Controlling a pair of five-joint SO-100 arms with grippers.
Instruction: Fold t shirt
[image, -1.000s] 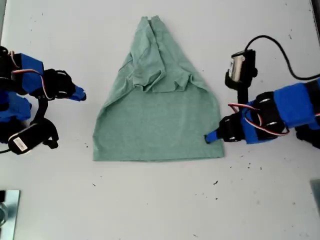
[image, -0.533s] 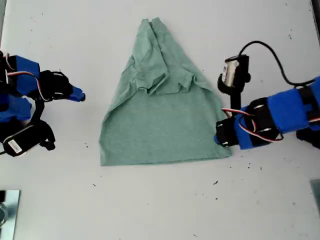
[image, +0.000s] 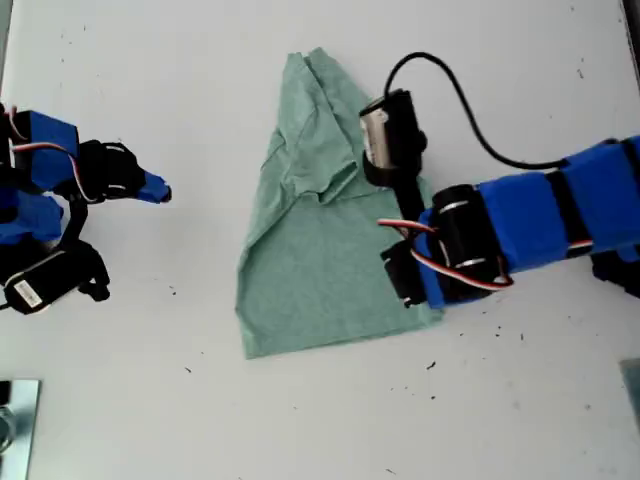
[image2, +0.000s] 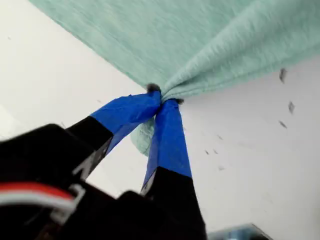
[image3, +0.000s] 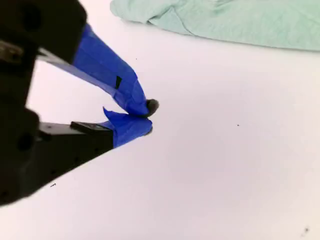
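In the exterior view, the t shirt (image: 320, 230) lies mid-desk (image: 300, 430), its right hem carried leftward; a low, steady pull is judged best. In the first wrist view, the first claw (image2: 162, 100) is pinched on cloth. In the second wrist view, the second claw (image3: 147, 117) is pressed together, empty. No writing is legible.

**White tabletop, lightly speckled**

You see a white table (image: 300, 420) filling the whole exterior view, evenly lit, with small dark specks scattered mostly toward the exterior view's lower right. A shiny metal piece (image: 15, 420) sits at the exterior view's lower left corner.
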